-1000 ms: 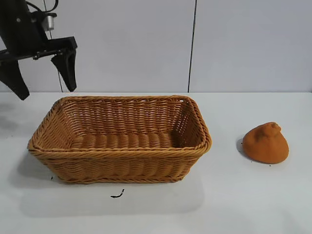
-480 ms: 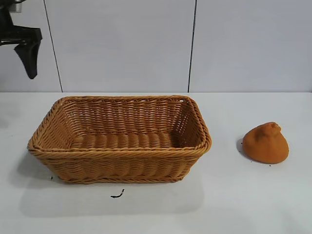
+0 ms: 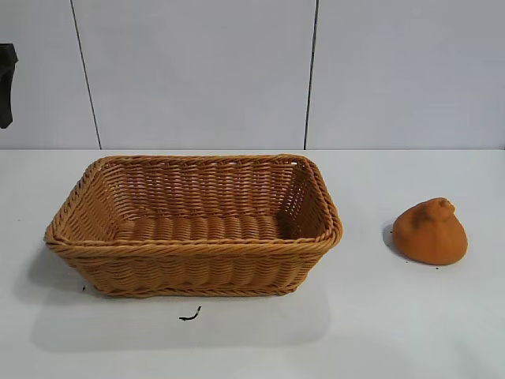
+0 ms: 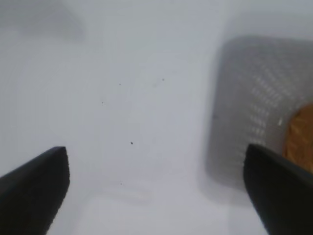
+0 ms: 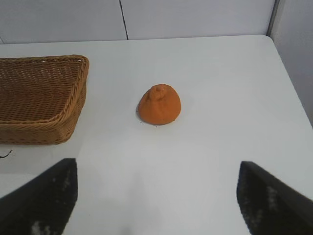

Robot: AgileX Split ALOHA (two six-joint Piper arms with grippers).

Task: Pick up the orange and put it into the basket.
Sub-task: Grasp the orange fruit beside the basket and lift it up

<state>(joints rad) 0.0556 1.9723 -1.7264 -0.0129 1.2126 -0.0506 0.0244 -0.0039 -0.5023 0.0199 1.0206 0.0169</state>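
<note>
The orange (image 3: 430, 231) sits on the white table (image 3: 410, 332), apart from the wicker basket (image 3: 193, 225) on its right in the exterior view — outside it, untouched. In the right wrist view the fruit lies ahead of the right gripper (image 5: 156, 196), roughly centred between its spread, empty jaws, with the basket off to one side. The left gripper (image 4: 156, 191) hangs at the exterior view's left edge, beyond the basket's far end from the orange — jaws wide, holding nothing, bare tabletop under them and a corner of basket beside one finger (image 4: 279, 186).
</note>
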